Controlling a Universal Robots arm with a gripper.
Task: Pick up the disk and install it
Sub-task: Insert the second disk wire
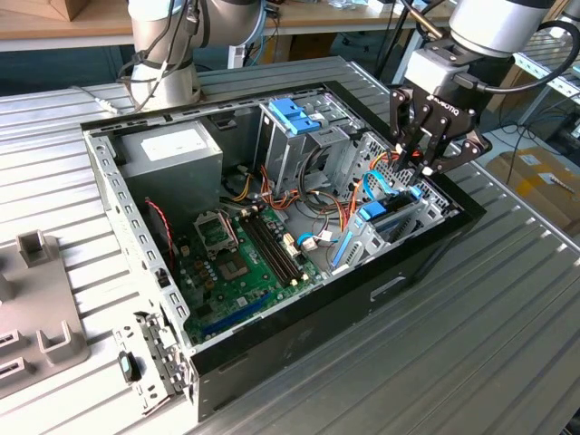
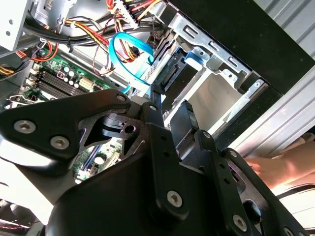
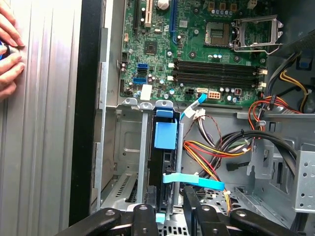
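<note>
While in bay (image 3: 124,147), disk (image 3: 165,135) beneath fingers (image 3: 193,202).

- arm (image 1: 504,23): pale grey, enters at the top of the exterior view's right; wrist turned downward.
- gripper (image 1: 424,159): black, mounted under the wrist, pointing down with a slight tilt.
- fingers (image 2: 156,110): two, dark and slim, set apart with a clear gap between them in both wrist views.

The motherboard (image 1: 240,263) is green, the computer case (image 1: 362,308) black, the ribbed worktop (image 1: 507,299) silver-grey. The disk (image 3: 165,135) shows its bright blue carrier. One flat cable (image 2: 123,54) is light blue; the bundled wires (image 3: 211,152) are red, yellow and orange.
</note>
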